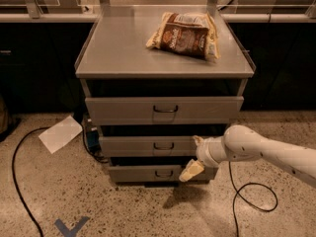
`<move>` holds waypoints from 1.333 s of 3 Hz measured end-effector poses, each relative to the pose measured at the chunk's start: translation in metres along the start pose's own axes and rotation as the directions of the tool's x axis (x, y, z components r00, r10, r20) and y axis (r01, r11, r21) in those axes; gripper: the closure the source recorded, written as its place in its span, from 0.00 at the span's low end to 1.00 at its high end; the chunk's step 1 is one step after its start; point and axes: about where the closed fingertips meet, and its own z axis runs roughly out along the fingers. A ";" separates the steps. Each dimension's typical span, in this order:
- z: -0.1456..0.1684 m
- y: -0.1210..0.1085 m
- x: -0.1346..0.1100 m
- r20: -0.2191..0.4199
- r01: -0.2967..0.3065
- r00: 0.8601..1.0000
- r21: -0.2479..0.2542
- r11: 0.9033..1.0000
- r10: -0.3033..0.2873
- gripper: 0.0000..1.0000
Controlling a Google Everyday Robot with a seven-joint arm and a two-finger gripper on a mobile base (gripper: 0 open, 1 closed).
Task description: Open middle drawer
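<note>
A grey metal cabinet has three drawers. The middle drawer [148, 145] has a low flat front with a small dark wire handle [163, 146] at its centre, and it stands a little out from the frame. My gripper [193, 156] is at the right end of that drawer front, right of the handle. Its cream fingers are spread apart, one finger [198, 140] on the middle drawer front and the other in front of the bottom drawer [143, 173]. It holds nothing.
The taller top drawer [163, 110] is above. A brown snack bag [183, 34] lies on the cabinet top [123, 48]. A sheet of paper [60, 133] and black cables [19, 181] lie on the floor at left; another cable [252, 196] loops at right.
</note>
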 end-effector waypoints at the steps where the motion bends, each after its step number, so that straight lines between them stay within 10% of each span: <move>1: 0.017 -0.019 0.000 0.000 -0.008 1.000 -0.013 1.000 0.008 0.00; 4: 0.080 -0.055 0.025 -0.022 -0.080 0.997 -0.100 0.992 0.079 0.00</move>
